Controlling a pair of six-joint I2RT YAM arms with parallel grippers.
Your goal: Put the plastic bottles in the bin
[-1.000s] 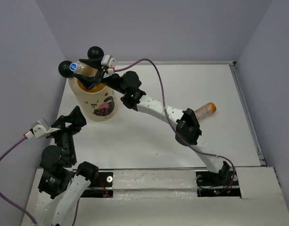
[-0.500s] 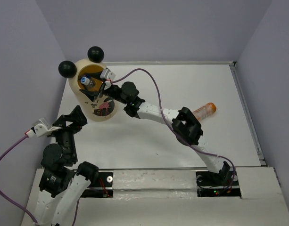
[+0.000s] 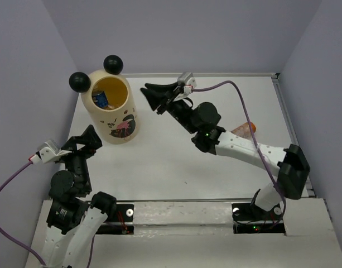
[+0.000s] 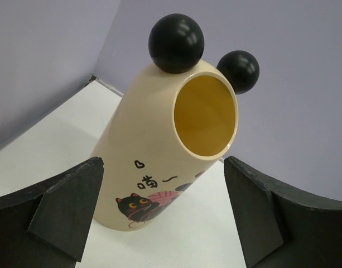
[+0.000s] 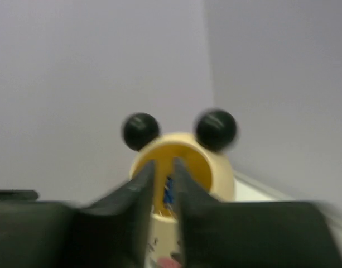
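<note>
The cream bin [image 3: 116, 124] with two black ball ears stands at the far left of the table. A clear plastic bottle with a blue label [image 3: 101, 99] lies inside it. My right gripper [image 3: 150, 99] hovers just right of the bin's rim, its jaws a narrow gap apart with nothing between them. In the right wrist view the blue label [image 5: 169, 190] shows through that gap [image 5: 164, 164], inside the bin [image 5: 221, 173]. An orange bottle [image 3: 247, 127] lies on the table, partly hidden behind the right arm. My left gripper [image 3: 88, 137] is wide open near the bin's base [image 4: 131, 151].
A raised rail [image 3: 293, 134] runs along the table's right edge. Purple walls close in on the left, back and right. The right arm's cable [image 3: 237, 89] arcs over the table's right part.
The right gripper let the clear bottle drop into the bin, then drew back to the right of the rim with its jaws narrowing. The left arm stayed still.
</note>
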